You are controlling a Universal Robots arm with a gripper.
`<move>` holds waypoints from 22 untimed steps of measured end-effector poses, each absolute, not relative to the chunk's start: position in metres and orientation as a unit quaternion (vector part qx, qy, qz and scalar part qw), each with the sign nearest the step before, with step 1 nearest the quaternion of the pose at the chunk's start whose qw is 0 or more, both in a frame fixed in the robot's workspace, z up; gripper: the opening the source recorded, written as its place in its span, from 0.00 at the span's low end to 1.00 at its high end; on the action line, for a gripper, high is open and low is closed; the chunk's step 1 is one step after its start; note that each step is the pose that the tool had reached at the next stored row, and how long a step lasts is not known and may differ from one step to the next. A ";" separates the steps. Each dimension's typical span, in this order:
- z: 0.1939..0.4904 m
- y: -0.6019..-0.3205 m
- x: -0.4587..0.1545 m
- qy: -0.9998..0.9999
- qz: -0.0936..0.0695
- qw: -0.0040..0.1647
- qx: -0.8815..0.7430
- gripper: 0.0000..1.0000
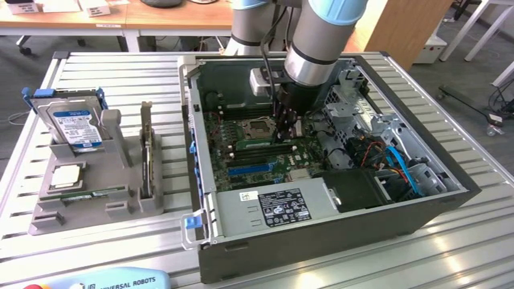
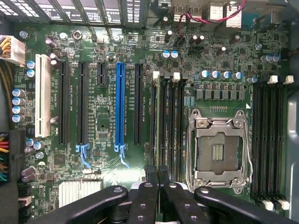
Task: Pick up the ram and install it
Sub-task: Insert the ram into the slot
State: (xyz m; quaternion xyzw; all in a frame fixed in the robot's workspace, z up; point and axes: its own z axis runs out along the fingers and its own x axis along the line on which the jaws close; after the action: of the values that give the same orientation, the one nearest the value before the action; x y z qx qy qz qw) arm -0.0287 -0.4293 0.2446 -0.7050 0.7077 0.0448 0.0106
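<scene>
Wrist view: your pincer (image 2: 158, 176) is closed narrowly on the ram (image 2: 158, 121), which stands edge-on in a motherboard (image 2: 105, 93) slot directly beneath its fingertips, beside the open processor socket (image 2: 217, 149).

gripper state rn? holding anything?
Gripper: closed, apparently pinching the long thin green ram stick, edge-on above the green motherboard.

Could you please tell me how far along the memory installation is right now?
Done: one memory stick is off the tray and lies along a slot beside the processor socket. In hand: the shut pincer is at that stick's end; whether it grips or presses is unclear. Left: I cannot tell whether it is fully seated. A second stick lies on the tray.
</scene>
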 end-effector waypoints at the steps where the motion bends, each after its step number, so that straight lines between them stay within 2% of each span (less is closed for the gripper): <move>1: 0.244 -0.429 -0.029 0.708 0.045 0.011 -0.705 0.12; 22: 0.236 -0.428 -0.029 0.708 0.045 0.011 -0.705 0.12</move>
State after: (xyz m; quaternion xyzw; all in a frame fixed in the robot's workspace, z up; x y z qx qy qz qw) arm -0.0287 -0.4284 0.2355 -0.7050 0.7077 0.0453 0.0110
